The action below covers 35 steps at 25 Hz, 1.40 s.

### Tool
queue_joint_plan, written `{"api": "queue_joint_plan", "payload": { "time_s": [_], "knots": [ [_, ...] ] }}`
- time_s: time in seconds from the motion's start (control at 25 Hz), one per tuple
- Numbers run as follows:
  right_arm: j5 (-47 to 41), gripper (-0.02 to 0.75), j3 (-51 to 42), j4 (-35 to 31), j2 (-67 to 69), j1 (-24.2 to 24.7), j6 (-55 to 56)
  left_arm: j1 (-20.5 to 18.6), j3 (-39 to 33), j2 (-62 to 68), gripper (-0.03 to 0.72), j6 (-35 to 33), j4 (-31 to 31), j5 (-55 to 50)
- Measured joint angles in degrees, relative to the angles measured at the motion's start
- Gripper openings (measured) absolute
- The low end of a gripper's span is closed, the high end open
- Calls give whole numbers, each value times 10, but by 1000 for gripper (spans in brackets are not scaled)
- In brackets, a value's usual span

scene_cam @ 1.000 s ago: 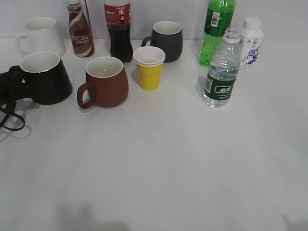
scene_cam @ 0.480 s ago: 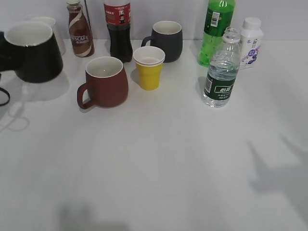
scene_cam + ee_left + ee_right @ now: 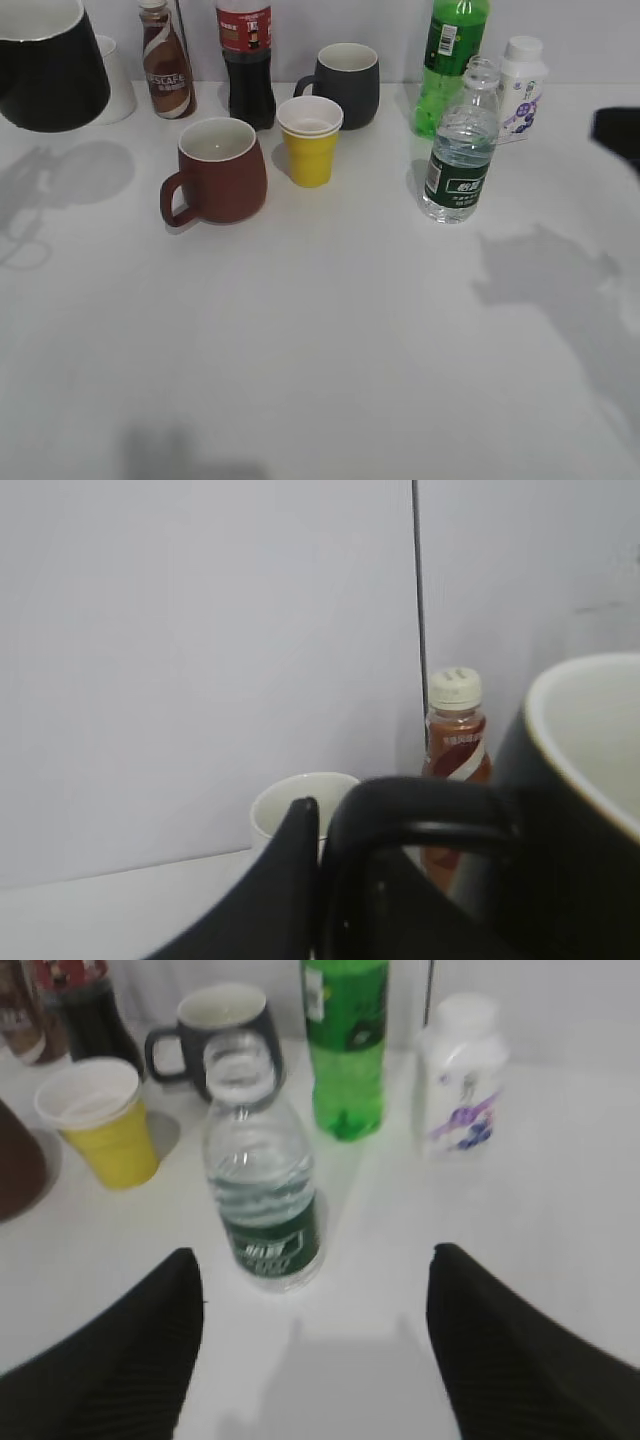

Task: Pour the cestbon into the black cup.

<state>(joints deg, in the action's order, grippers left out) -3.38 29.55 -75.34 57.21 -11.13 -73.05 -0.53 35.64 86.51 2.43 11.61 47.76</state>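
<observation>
Holding the black cup (image 3: pixel 48 62) aloft far left, left gripper (image 3: pixel 330 870) clamped on its handle. My right gripper (image 3: pixel 312 1345) gapes wide, empty, facing the cestbon (image 3: pixel 263 1178) (uncapped, thin-walled; grab at the label, gently). Green bottle (image 3: pixel 345 1040) and white bottle (image 3: pixel 458 1075) crowd behind it.
</observation>
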Motion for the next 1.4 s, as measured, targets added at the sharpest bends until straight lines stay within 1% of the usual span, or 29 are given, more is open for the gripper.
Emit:
{"api": "queue_joint_plan", "payload": {
  "time_s": [0.08,0.12,0.2,0.32,0.44,0.52,0.6,0.64,0.76,0.84,0.88,0.92,0.96,1.0,1.12,1.24,1.32,1.4],
  "knots": [
    [49,510,0,-34,47,-46,-19,0,0,-3,41,0,6,-2],
    [68,506,0,-41,70,-70,-23,0,0,-4,41,0,9,-3],
    [74,501,-1,-46,108,-100,-22,0,0,-6,41,0,14,-4],
    [39,501,-1,-54,152,-110,1,0,0,-8,41,0,15,-5],
    [-36,501,-1,-52,175,-108,16,0,0,-11,41,0,17,-5],
    [-75,501,-1,-38,183,-108,62,0,0,-11,41,0,22,-5],
    [-88,500,-1,26,187,-108,150,0,0,-11,41,0,28,-5],
    [-94,500,-1,85,189,-108,198,0,0,-11,41,0,30,-5],
    [-123,500,-1,316,198,-108,403,0,0,-11,41,0,37,-6],
    [-130,500,-1,498,200,-108,583,0,0,-11,41,0,40,-6],
    [-121,500,-1,563,199,-108,666,0,0,-11,41,0,40,-6],
    [-96,500,-2,628,195,-108,720,0,0,-11,41,0,40,-6],
    [-62,499,-5,675,189,-108,762,0,0,-11,41,0,40,-6],
    [-10,499,-9,700,181,-110,787,0,0,-11,41,0,40,-6],
    [139,499,-27,733,171,-113,811,0,0,-11,41,0,41,-7],
    [273,512,-61,740,180,-113,794,0,0,-11,41,0,41,-7],
    [358,541,-77,739,197,-113,767,0,0,-11,41,0,41,-7],
    [416,573,-80,738,226,-113,748,0,0,-11,41,0,42,-7]
  ]
}}
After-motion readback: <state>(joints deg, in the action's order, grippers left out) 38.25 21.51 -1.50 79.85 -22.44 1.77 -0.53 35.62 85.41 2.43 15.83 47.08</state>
